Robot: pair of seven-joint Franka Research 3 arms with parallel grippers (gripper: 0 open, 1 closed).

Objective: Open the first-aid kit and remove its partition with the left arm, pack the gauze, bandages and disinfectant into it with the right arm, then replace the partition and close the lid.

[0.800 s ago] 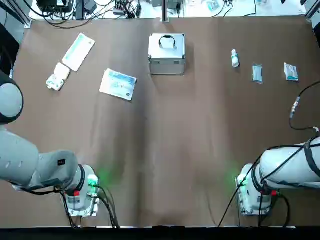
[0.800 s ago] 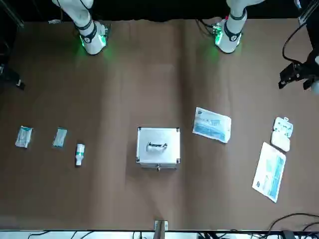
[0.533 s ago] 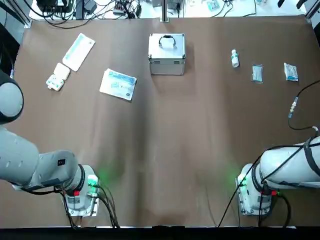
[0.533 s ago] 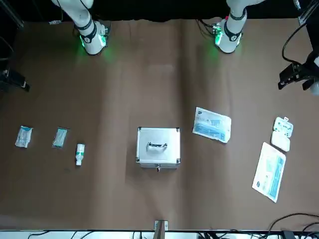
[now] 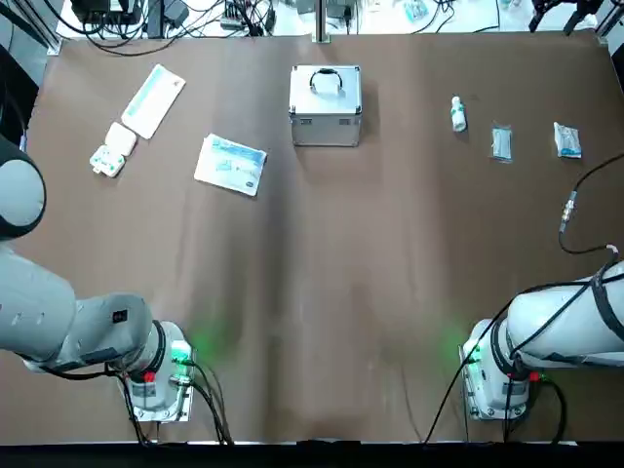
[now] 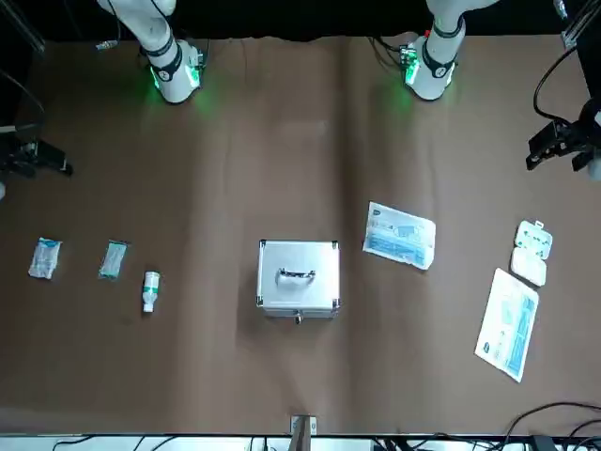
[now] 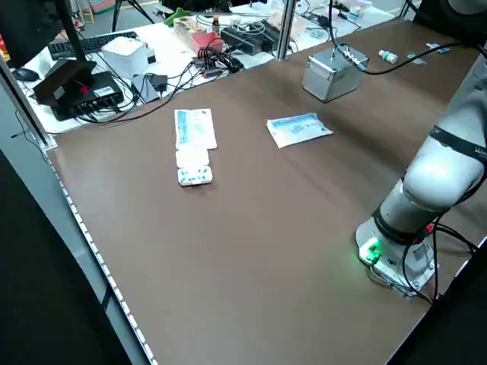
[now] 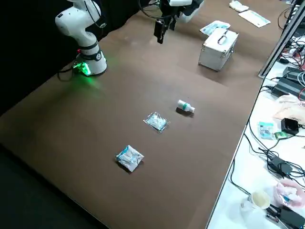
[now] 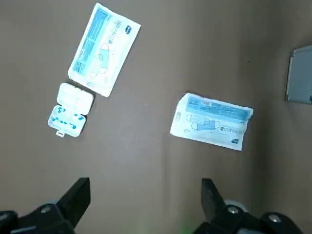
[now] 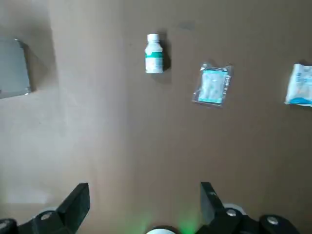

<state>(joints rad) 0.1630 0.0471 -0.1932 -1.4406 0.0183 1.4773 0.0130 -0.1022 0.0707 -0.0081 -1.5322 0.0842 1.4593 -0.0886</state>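
While the left pincer [image 9: 146,182] hangs parted at left, the parted right pincer [image 10: 146,185] has edged inward.

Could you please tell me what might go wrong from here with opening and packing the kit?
The case stands shut with nothing bracing it, so it might slide or tip as its lid is pulled.
The disinfectant lies on its side and could roll when grasped.
The thin packet beside it lies flat and may slip from the jaws.

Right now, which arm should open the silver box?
Probably left: the left gripper hovers open at that side, empty, and the task gives it the closed lid. The right gripper hovers opposite.
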